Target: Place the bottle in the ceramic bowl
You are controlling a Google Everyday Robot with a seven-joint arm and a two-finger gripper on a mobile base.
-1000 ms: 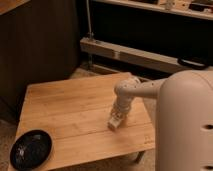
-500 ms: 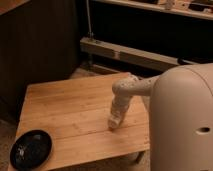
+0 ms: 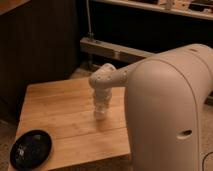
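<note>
Reaching down from robot's white body, arm ends w/ claw (image 3: 100,107) low over wooden counter (image 3: 55,107), right of centre. Claw pressed together, whitish, upright; bottle's base on or just above counter, can't tell which. Black bowl (image 3: 31,148) sits at counter's front-left corner, well apart from claw.

At the table's (image 3: 60,110) middle the pincer (image 3: 101,113) is too blurred to tell the bottle from it.
</note>
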